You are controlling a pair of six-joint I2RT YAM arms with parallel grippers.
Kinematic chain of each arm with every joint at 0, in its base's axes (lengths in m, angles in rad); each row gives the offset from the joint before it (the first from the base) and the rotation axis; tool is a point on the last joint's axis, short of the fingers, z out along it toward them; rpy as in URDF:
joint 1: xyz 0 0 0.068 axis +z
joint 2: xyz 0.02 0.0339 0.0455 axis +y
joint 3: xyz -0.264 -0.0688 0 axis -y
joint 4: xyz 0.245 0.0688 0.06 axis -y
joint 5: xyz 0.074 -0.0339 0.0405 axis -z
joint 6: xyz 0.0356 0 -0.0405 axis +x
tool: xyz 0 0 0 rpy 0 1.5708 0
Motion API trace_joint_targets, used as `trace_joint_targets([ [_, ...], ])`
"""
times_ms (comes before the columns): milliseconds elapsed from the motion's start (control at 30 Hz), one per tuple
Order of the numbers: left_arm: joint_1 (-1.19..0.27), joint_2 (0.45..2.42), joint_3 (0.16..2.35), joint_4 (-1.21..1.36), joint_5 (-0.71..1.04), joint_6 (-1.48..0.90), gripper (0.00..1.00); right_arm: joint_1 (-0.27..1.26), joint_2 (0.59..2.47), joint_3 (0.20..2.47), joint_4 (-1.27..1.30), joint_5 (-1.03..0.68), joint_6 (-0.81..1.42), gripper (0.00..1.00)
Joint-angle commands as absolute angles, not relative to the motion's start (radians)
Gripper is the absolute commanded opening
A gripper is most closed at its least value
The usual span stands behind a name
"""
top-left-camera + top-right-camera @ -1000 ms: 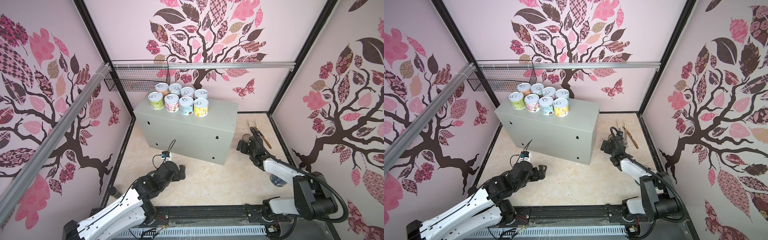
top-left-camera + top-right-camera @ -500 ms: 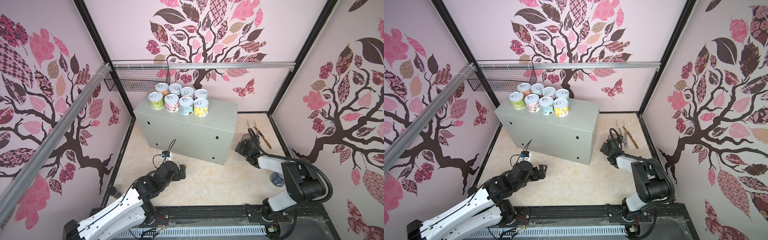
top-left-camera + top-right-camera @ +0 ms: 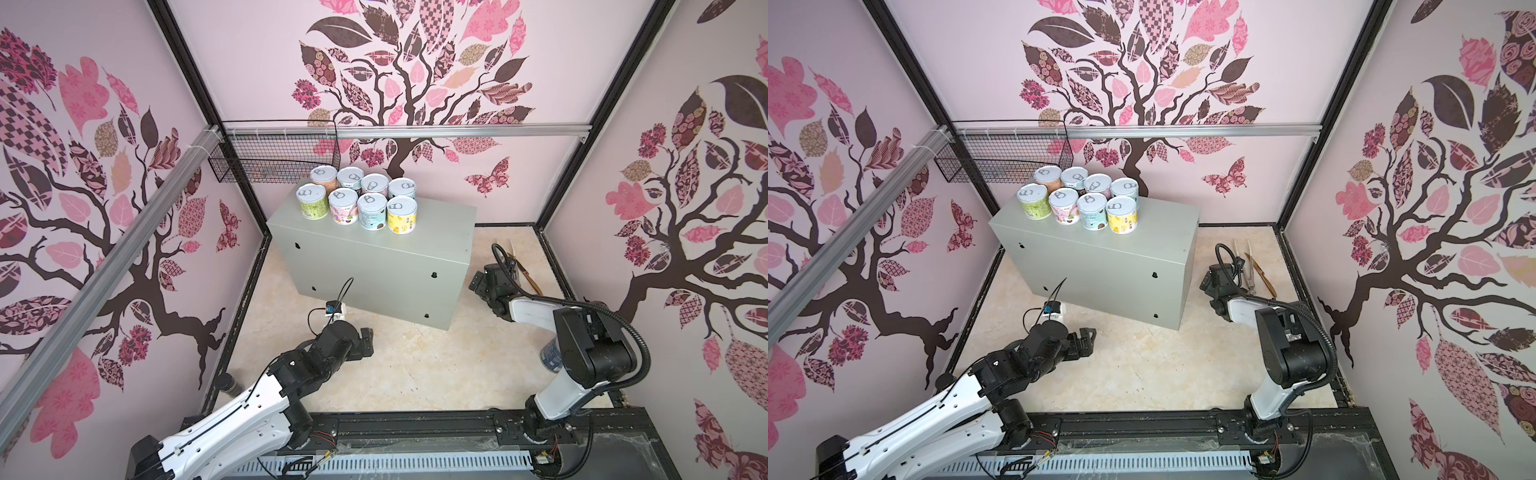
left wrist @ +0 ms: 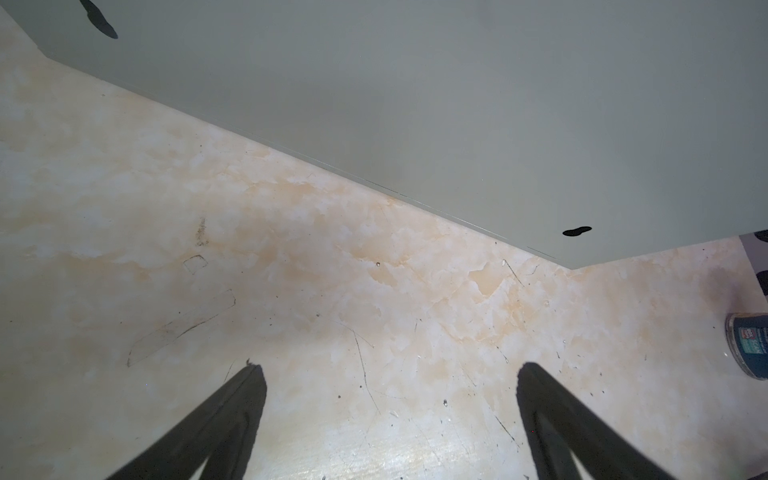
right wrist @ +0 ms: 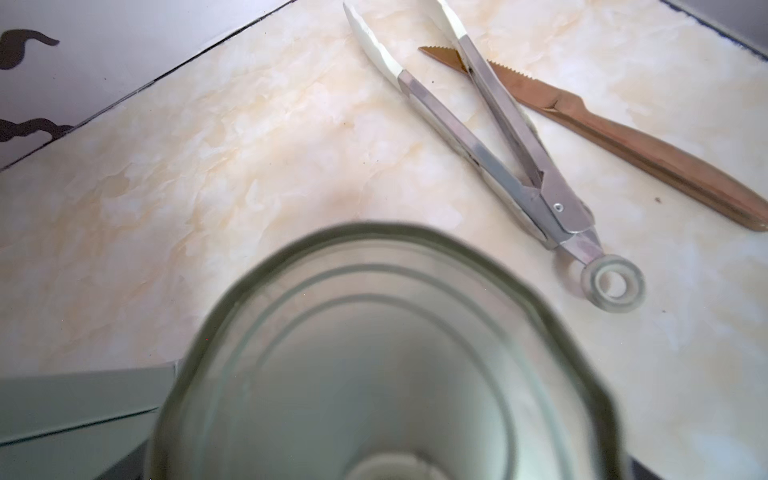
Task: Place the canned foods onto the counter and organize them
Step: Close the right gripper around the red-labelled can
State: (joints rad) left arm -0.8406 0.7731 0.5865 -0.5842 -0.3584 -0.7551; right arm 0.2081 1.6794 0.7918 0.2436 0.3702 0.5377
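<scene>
**Station Status: Bench Edges and Free Floor**

Marble-pattern floor (image 3: 415, 374) is closed in by pink tree-print walls on three sides, with the arm rail (image 3: 415, 428) at 6 o'clock. Directions read the top views as a dial centred on the floor.

1. Bench (image 3: 386, 270): a grey metal box, set skewed from 10 o'clock toward the centre. Its left end sits near the left wall, below the black wire basket (image 3: 274, 158).
2. Short cans (image 3: 357, 195): eight, upright, in two rows of four, packed close at the 10 o'clock end of the bench top. The front row stands just behind the front edge and reads green, pink, blue, yellow. From the yellow can (image 3: 401, 215) to the 3 o'clock edge the top is bare grey.
3. Left hand (image 3: 365, 343): spread wide, holding nothing, low over the floor just in front of the bench face near 7 o'clock. Open floor runs from it toward 5 o'clock.
4. Right hand (image 3: 478, 284): in the lane between the bench's right end and the right wall, at 3 o'clock, spread to full width. A blurred can lid (image 5: 386, 353) fills its wrist view and hides the fingers, so contact with that can cannot be told.
5. Tongs (image 5: 490, 137) and knife (image 5: 623, 137): flat on the floor at 2 o'clock, just beyond the right hand. One tong arm lies across the blade.
6. Blue-labelled can (image 3: 550, 357): upright on the floor at 4 o'clock near the right wall, partly behind the right arm.
</scene>
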Motion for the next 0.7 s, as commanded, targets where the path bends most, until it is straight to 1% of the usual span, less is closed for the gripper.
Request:
trace_joint_targets([
  [0, -0.844, 0.784, 0.557, -0.563, -0.371, -0.741, 0.98, 0.212, 1.729, 0.847, 0.207, 0.393, 0.504, 1.0],
  [400, -0.808, 0.824, 0.561, -0.542, -0.337, -0.735, 0.98, 0.206, 1.832, 0.961, 0.136, 0.357, 0.486, 1.0],
  [500, -0.807, 0.826, 0.561, -0.542, -0.337, -0.735, 0.98, 0.204, 1.843, 0.972, 0.129, 0.348, 0.482, 0.97],
  [667, -0.807, 0.829, 0.565, -0.542, -0.337, -0.735, 0.98, 0.203, 1.845, 0.976, 0.13, 0.334, 0.477, 0.89],
])
